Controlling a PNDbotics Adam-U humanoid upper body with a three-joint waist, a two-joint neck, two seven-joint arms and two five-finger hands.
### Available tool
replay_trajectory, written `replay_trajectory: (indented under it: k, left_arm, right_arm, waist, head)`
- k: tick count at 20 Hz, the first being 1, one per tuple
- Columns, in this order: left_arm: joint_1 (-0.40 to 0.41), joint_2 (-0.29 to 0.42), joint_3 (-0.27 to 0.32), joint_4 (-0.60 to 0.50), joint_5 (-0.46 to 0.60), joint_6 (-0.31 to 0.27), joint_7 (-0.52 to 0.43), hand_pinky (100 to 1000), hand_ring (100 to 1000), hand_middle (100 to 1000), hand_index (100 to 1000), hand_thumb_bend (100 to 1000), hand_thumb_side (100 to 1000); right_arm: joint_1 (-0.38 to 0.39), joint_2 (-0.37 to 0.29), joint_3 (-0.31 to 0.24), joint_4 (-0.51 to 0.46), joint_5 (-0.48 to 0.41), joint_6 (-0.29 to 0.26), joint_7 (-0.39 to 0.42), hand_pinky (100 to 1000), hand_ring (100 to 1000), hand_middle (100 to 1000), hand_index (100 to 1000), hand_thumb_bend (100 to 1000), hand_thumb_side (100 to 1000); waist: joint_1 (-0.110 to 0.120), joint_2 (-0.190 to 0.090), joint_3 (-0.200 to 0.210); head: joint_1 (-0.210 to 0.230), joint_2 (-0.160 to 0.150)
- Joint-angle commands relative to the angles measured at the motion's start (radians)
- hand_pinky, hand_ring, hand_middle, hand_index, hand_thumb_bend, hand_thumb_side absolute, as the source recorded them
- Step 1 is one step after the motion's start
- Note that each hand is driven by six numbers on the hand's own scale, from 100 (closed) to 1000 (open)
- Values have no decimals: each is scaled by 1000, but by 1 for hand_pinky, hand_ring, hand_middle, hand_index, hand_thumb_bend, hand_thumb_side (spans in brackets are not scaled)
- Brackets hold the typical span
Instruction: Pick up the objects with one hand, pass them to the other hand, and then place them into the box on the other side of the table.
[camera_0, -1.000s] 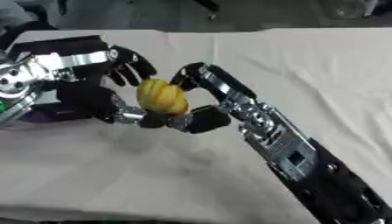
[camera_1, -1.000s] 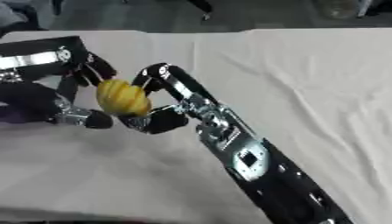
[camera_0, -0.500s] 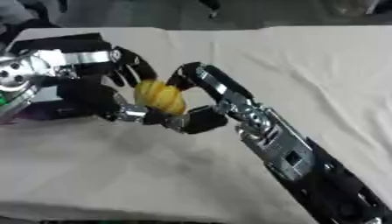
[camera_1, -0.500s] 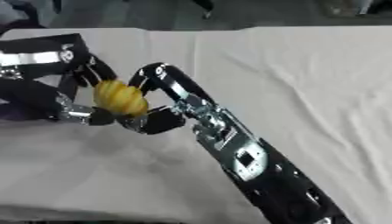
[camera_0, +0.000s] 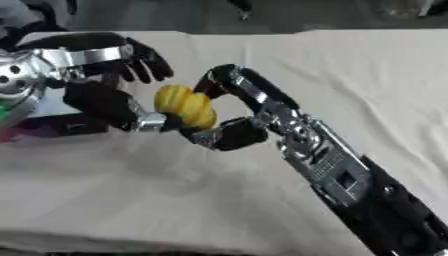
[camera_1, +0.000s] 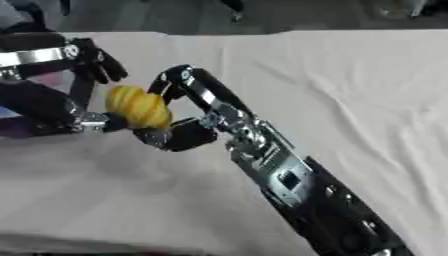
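Note:
A yellow ribbed object, oval like a small fruit, hangs above the table's left half between my two hands. My right hand reaches in from the lower right. Its fingers arch over the object's right side and its thumb is curled under it. My left hand comes from the left. Its silver thumb tip touches the object's lower left, and its dark fingers stand open to the upper left, clear of the object.
A beige cloth covers the table. Under my left hand at the left edge lies something dark with purple and green parts, mostly hidden. My long right forearm crosses the lower right of the table.
Almost nothing differs. Both hands stay at the yellow object in the same spot, but the left fingers have lifted away from it.

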Motion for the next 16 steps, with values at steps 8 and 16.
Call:
replay_trajectory:
  k: [8,16]
  left_arm:
    - [-16,8,13,-11,-72,101,-167,825,793,744,835,506,512]
    - [-28,-11,11,-11,-47,124,-126,817,779,727,823,483,513]
  right_arm:
    - [-17,-17,1,-52,-17,20,-6,778,617,586,551,412,100]
    - [-15,-19,1,-54,-18,27,-7,776,616,584,549,408,100]
  waist:
    - [5,-8,1]
    - [3,-6,3]
  head:
    - [0,4]
    - [0,4]
